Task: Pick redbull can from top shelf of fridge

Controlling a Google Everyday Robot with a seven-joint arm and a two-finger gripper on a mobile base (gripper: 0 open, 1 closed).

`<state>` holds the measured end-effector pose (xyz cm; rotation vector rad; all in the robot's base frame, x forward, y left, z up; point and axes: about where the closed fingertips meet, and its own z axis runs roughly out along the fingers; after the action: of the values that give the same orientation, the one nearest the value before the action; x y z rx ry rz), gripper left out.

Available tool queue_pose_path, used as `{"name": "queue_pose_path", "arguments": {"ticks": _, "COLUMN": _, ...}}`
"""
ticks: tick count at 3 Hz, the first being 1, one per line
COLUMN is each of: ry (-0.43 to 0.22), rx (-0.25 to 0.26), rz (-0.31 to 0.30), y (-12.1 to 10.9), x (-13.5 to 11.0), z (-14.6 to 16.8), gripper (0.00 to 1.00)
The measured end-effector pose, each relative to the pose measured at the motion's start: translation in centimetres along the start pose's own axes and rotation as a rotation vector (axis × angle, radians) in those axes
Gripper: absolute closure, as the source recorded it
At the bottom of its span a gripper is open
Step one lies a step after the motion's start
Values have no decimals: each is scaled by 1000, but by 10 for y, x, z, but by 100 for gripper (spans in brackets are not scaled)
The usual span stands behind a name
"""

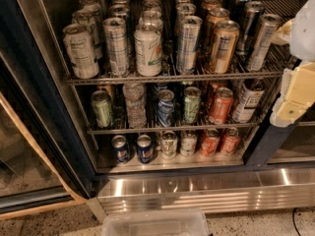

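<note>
rightward, blocky cream end effector (291, 100)

The fridge (197, 188) has a chrome wire top shelf (172, 77) carrying rows of tall cans that run far back. Along its near rail, from the left, stand a white can (80, 50), the slim silver redbull can (116, 45), a green-logo can (147, 50) and a gold can (222, 45). The middle rack (147, 130) holds shorter cans and a water bottle (135, 104). The pincer (295, 97) hangs at the right, beside the top shelf.

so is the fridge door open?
Yes, the door stands swung out to the left; the gripper hangs at the right end of the top shelf.
</note>
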<state>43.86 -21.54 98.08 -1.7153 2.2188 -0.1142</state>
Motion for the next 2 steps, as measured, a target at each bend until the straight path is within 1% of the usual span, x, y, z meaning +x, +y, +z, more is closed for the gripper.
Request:
{"name": "queue_pose_path", "arguments": {"ticks": 1, "ry": 0, "rx": 0, "rz": 0, "y": 0, "x": 0, "z": 0, "gripper": 0}}
{"name": "queue_pose_path", "arguments": {"ticks": 2, "ry": -38, "rx": 18, "rz": 5, "y": 7, "x": -9, "z": 6, "gripper": 0}}
